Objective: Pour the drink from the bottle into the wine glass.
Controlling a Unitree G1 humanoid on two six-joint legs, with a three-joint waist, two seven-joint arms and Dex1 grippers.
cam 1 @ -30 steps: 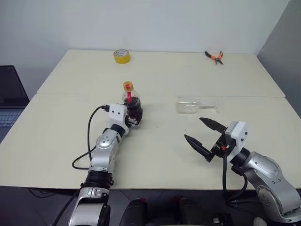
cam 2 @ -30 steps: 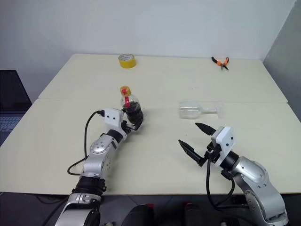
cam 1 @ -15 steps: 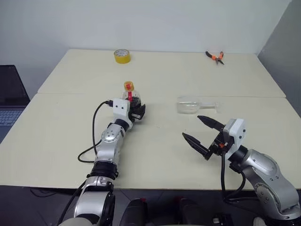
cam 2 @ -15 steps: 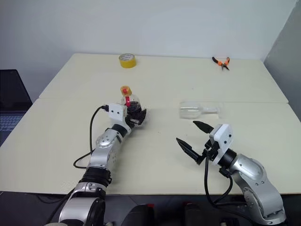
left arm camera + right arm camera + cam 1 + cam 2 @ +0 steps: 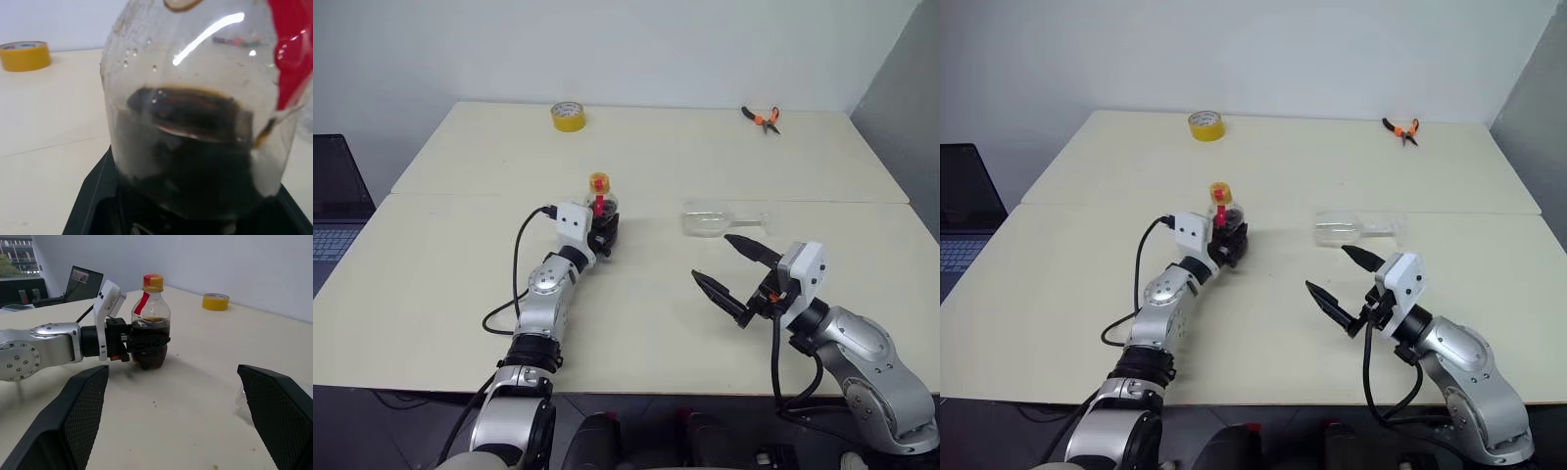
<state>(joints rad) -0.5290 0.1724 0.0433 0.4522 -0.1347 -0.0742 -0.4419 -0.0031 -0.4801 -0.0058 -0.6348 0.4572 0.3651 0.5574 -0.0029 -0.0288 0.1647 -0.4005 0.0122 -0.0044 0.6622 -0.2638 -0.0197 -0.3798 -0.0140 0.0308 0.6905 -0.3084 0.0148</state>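
Standing upright on the cream worktop [image 5: 450, 264], the bottle [image 5: 150, 323] sat between the black fingers [image 5: 159, 340] of the left hand [image 5: 605, 233], which pressed against its lower body from both sides. The drink [image 5: 190, 147] filled the bottle's lower part, dark and nearly black, below the red neck label and the yellow-orange cap. The bottle's base looked to be on the worktop or just off it; I could not tell which. The wine glass [image 5: 710, 219] lay on its side, well apart from the bottle, toward the robot's right, its stem pointing right. The right hand [image 5: 732, 274] hovered just on the near side of the glass, fingers spread wide and holding nothing. A yellow tape roll [image 5: 567, 116] and orange-handled pliers [image 5: 760, 117] lay at the far edge.
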